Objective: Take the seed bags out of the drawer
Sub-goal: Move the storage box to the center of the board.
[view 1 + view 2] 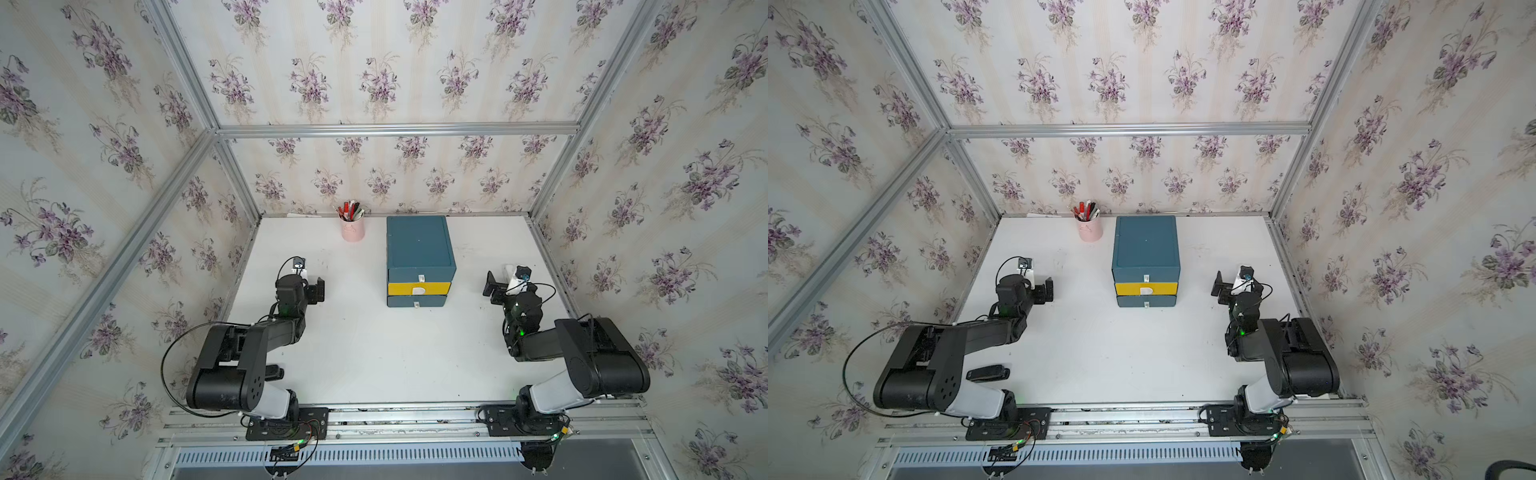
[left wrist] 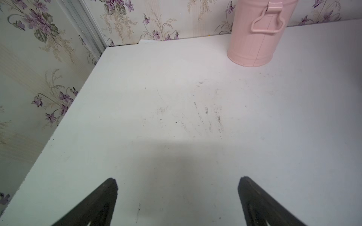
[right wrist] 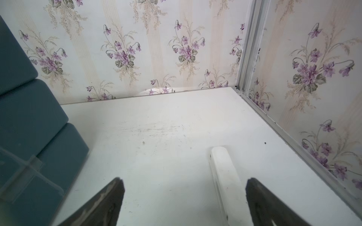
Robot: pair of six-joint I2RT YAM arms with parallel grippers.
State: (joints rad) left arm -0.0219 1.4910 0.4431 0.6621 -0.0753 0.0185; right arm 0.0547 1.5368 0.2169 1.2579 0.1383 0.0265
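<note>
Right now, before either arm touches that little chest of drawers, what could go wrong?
All three drawers of the chest are shut and no seed bags show, so the wrong one might get opened. The pull tabs are small; the open left gripper or right gripper could slip off. The pink pen cup stands near the chest and might get knocked over.
</note>
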